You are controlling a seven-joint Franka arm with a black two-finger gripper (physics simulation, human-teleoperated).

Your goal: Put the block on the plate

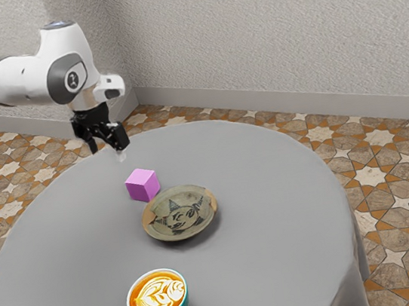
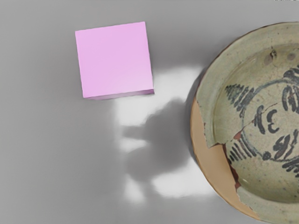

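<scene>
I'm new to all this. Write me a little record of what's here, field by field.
block: pink cube, on the table beside the plate, not touching it
plate: round, greenish with dark drawings and a tan patch at the rim
cup: teal, holding coffee with foam art
table: round, grey covering
gripper: black, open, above the table

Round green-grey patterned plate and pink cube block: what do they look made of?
Plate: likely glazed ceramic, low sheen; a crack and a plain tan patch break the painted surface. Block: matte, smooth, even colour, no grain; could be plastic or painted wood.
</scene>
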